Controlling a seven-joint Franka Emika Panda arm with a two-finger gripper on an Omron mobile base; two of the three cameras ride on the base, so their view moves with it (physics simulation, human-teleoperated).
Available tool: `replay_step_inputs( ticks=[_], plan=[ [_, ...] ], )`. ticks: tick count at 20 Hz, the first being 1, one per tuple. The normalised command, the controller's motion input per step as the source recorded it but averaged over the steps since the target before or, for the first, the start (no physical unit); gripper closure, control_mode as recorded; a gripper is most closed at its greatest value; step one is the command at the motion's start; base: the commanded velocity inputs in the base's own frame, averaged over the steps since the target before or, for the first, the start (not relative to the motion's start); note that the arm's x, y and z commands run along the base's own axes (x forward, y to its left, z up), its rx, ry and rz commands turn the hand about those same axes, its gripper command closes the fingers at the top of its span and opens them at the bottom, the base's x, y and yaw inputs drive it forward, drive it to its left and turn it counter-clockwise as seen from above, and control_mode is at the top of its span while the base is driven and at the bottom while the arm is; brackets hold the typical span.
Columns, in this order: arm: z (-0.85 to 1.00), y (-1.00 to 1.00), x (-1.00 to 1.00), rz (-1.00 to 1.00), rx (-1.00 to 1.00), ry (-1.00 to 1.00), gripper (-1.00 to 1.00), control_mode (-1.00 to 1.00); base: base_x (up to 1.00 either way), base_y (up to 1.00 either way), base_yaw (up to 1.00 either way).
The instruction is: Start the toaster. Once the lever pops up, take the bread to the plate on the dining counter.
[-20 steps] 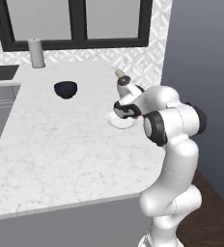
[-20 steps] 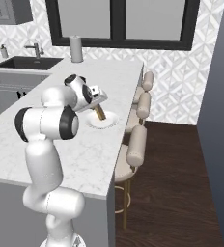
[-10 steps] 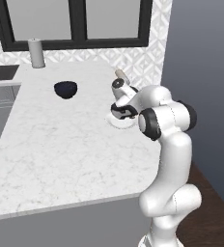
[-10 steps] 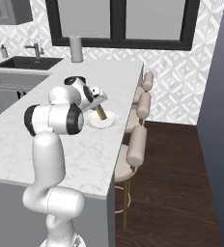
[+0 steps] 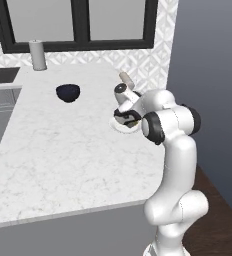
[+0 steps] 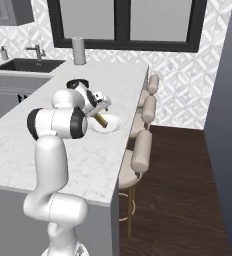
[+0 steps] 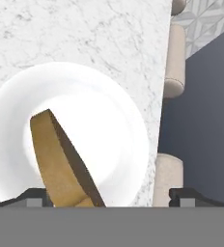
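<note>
Where the left base view looks down over the dining counter (image 5: 63, 150), the white arm bends forward from the lower right and its gripper (image 5: 126, 119) hangs low over the plate (image 5: 119, 125), which sits close to the counter's right edge; the wrist hides most of the plate and the bread. A dark bowl (image 5: 68, 92) stands well apart to the left, toward the back, and a paper towel roll (image 5: 37, 55) stands upright at the far end under the window. Right base view: the arm rises from the lower left, hand tipped down over the plate (image 6: 112, 125); the bread (image 6: 101, 120) shows as a tan-brown slice slanting down out of the hand onto the plate. Three padded stools (image 6: 141, 149) line the counter's right side, and a sink (image 6: 28, 65) with a faucet lies at the far left. Hand view: the bread (image 7: 58, 161) leans tilted on the plate (image 7: 114, 120), its crust edge dark, its lower end running down between the two dark fingertips (image 7: 36, 197). The jaws stand wide apart, one tip at each lower corner, with the slice near the left tip and clear of the right one; whether it touches the left tip cannot be told. Beyond the plate, the counter edge and stool backs (image 7: 174, 58) run along the right.
</note>
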Motion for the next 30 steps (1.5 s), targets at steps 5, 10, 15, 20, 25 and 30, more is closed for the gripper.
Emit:
replay_step_inputs(
  ticks=[5,10,15,20,25,30],
  plan=[
    [0.01,0.00,-0.07,-0.02,0.01,-0.02,-1.00,-1.00,0.00,0.00,0.00],
    [0.19,-0.10,-0.20,-0.06,0.06,-0.03,-1.00,-1.00,0.00,0.00,0.00],
    [0.27,-0.24,-0.33,-0.07,0.11,-0.01,-1.00,-1.00,0.00,0.00,0.00],
    [0.45,-0.21,-0.52,-0.06,0.11,-0.01,-1.00,-1.00,0.00,0.00,0.00],
    [0.59,-0.03,-0.85,0.00,0.22,0.00,-1.00,-1.00,0.00,0.00,0.00],
    [0.60,0.00,-0.99,0.00,0.18,0.00,-1.00,-1.00,0.00,0.00,0.00]
  ],
)
